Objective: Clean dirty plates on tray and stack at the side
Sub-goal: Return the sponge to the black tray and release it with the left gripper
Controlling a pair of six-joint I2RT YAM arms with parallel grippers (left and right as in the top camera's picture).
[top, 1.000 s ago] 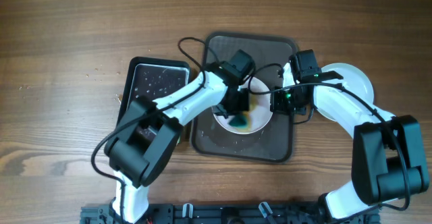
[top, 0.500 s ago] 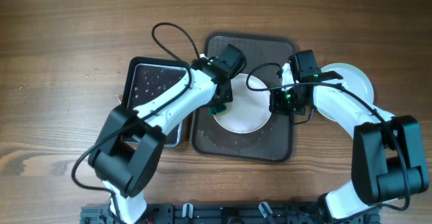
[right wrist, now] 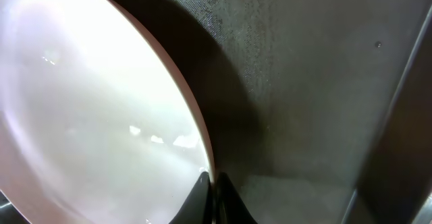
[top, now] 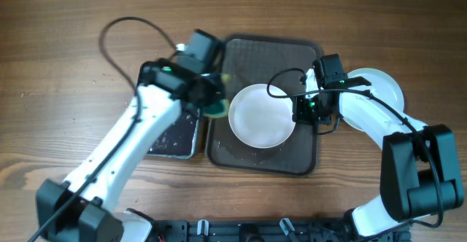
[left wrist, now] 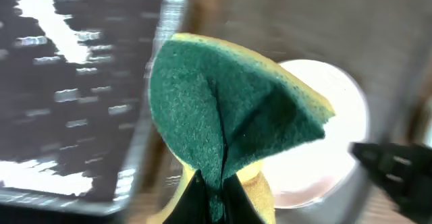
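Note:
One plain white plate (top: pixel 261 115) lies on the dark brown tray (top: pixel 271 161). My right gripper (top: pixel 300 111) is shut on the plate's right rim, seen close in the right wrist view (right wrist: pixel 101 109) with the jaws (right wrist: pixel 211 181) pinching the edge. My left gripper (top: pixel 213 102) is shut on the teal-and-yellow sponge (left wrist: pixel 229 116), held over the gap between the black pan and the tray, left of the plate (left wrist: pixel 324 150). Another white plate (top: pixel 383 89) lies on the table right of the tray, partly under my right arm.
The black pan (top: pixel 171 136) with water drops sits left of the tray, partly under my left arm; it shows blurred in the left wrist view (left wrist: pixel 61 102). Bare wooden table (top: pixel 58 45) surrounds both.
My left gripper has drawn the sponge left off the plate to the tray's left edge. My right gripper has stayed on the rim.

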